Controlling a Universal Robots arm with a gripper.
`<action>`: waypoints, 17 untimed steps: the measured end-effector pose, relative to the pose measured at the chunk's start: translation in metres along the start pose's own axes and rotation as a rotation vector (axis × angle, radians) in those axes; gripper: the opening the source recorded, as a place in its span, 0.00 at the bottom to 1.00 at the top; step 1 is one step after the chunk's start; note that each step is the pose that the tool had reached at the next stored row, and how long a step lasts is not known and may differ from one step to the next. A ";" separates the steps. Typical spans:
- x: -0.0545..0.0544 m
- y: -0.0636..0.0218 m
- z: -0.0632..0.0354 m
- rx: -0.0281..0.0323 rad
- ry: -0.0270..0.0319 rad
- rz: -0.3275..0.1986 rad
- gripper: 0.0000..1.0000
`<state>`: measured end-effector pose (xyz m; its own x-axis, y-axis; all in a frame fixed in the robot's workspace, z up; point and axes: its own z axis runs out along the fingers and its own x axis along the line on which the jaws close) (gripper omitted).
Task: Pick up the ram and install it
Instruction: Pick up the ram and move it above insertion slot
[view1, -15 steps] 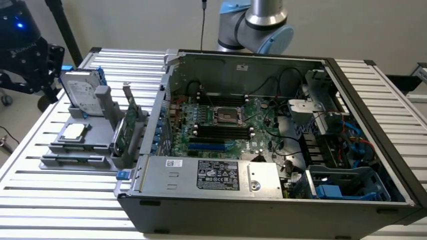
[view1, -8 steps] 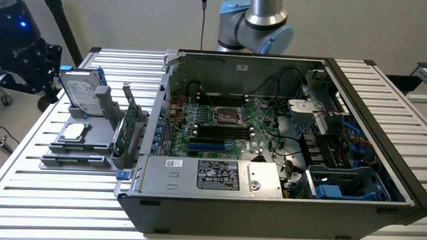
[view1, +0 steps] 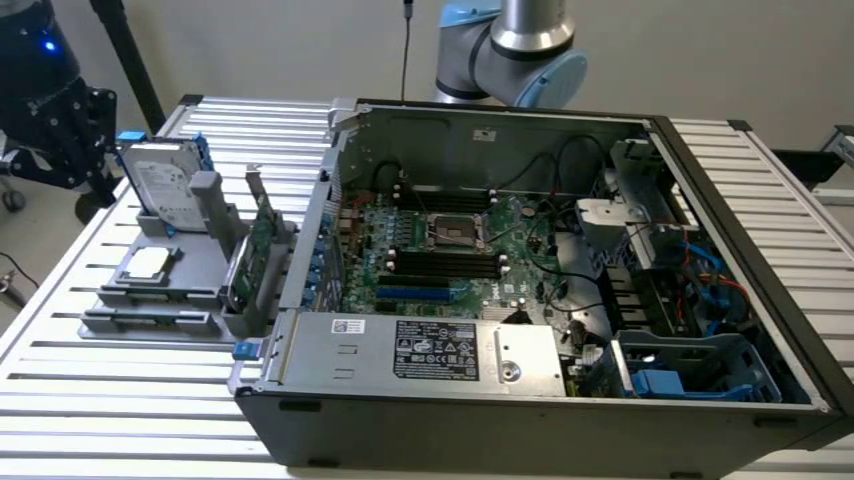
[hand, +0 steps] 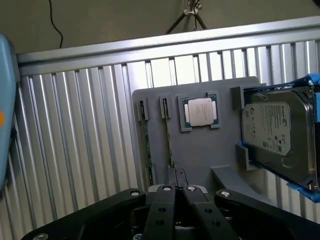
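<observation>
Two ram sticks (hand: 145, 145) (hand: 167, 135), thin and dark green, stand on edge side by side in slots of a grey parts tray (hand: 200, 155). My gripper (hand: 176, 174) hangs well above the tray, fingers shut together with nothing between them; its tips line up with the near end of the second stick. In the exterior view the tray (view1: 187, 265) sits at the exterior view's left of the open computer case (view1: 534, 400). The motherboard's black memory slots (view1: 447, 265) lie inside the case below the processor socket (view1: 451, 228).
On the tray are also a processor chip (hand: 200, 111), a silver hard drive with blue rails (hand: 277, 132) and an upright green expansion card (view1: 254, 255). Everything rests on a slatted aluminium table (view1: 120, 440). The arm's base (view1: 514, 50) rises behind the case.
</observation>
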<state>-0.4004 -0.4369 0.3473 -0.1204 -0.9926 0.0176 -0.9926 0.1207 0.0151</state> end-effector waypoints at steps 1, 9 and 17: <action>0.001 0.0005 0.0002 0.0000 0.0001 -0.002 0.11; 0.018 0.0009 0.0054 0.0005 -0.0031 -0.022 0.11; 0.025 0.0000 0.0130 0.0011 -0.0026 -0.074 0.18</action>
<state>-0.4036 -0.4616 0.3348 -0.0468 -0.9988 0.0139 -0.9988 0.0470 0.0151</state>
